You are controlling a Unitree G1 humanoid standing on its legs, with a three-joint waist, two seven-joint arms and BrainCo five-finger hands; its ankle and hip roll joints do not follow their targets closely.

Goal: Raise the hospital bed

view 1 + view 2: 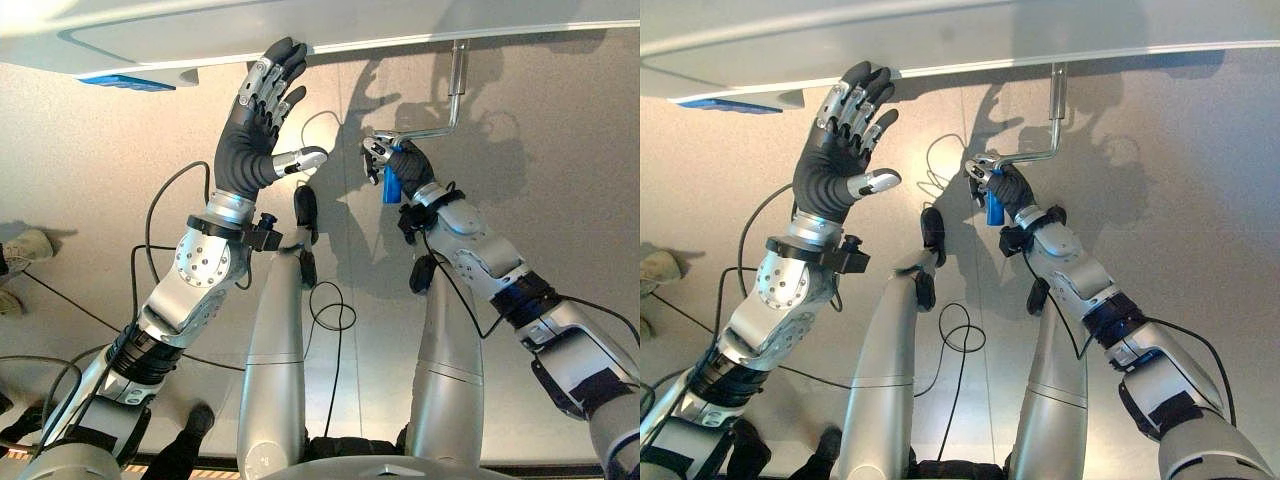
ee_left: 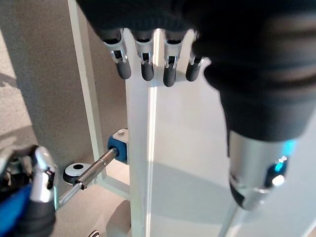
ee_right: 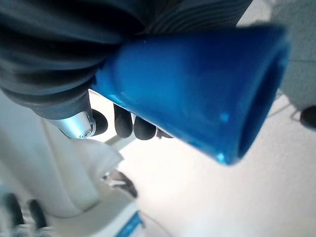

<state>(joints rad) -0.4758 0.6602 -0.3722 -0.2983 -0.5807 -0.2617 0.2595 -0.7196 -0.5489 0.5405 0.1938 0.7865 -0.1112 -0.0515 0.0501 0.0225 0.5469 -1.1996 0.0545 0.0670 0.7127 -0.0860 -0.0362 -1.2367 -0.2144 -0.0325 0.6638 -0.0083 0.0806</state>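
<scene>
**Cranking the hospital bed upward**

Seen from above, at the foot of a white hospital bed. Right robot hand clamped with curled fingers on the blue grip of a silver crank handle, hanging under the footboard edge. Crank arm bent out sideways from a level shaft pointing toward the robot. Left robot hand raised with fingers straight and spread, dark tips resting against or just beside the bed's white edge, holding nothing. Grey floor below.

To do the turn well, probably: keep the right wrist loose so the blue grip can spin inside the closed fingers while the arm sweeps a full circle around the shaft. Keep the circle flat and centred on the shaft, not pulling outward, lest the crank slip from its socket. Steady the frame with the flat left palm. Direction that raises the bed: not readable here, so test gently and watch the frame.
</scene>
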